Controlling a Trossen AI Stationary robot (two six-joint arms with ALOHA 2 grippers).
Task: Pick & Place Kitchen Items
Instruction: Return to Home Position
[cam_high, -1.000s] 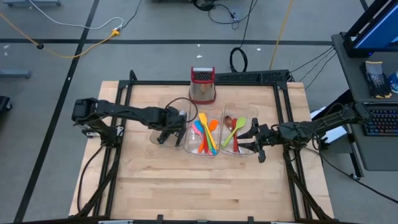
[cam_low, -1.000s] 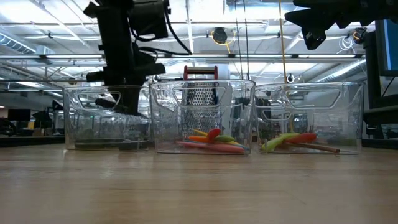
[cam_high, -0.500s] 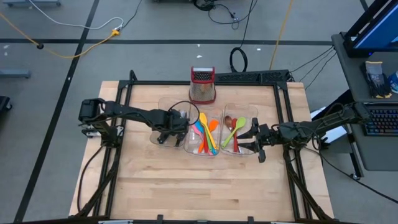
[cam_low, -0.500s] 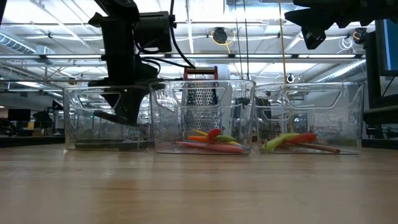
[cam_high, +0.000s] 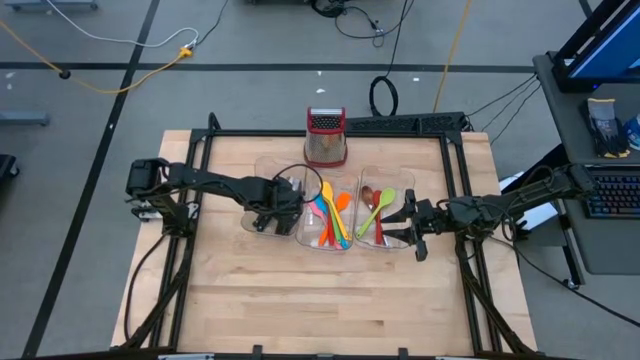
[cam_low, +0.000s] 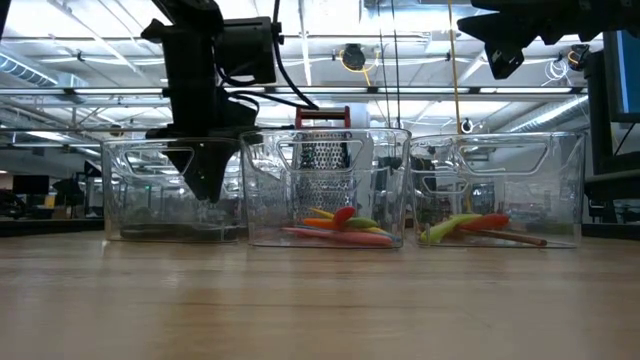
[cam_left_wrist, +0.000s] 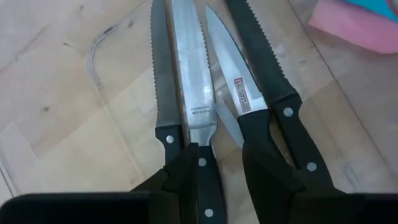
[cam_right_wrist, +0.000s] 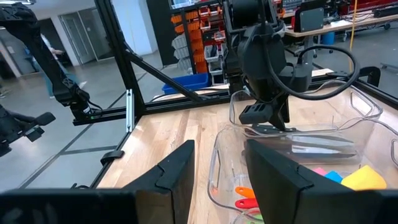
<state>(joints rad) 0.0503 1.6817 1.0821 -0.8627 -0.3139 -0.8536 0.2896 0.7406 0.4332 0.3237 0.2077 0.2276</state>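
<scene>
My right gripper (cam_right_wrist: 219, 152) stands with its two dark fingers apart. Between them, at my twelve o'clock, runs the rim of a clear rectangular plastic bin (cam_right_wrist: 213, 168) holding slim orange and red utensils (cam_right_wrist: 244, 194). At one o'clock the left gripper (cam_right_wrist: 266, 118) hangs inside the next clear bin (cam_right_wrist: 368, 107), just above steel-bladed knives (cam_right_wrist: 318, 147) lying flat. The pale wooden table (cam_right_wrist: 168, 134) stretches toward eleven o'clock.

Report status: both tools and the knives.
Left tool open, down in left bin above knives. Right tool open, raised by right bin. Nothing blocking.
</scene>
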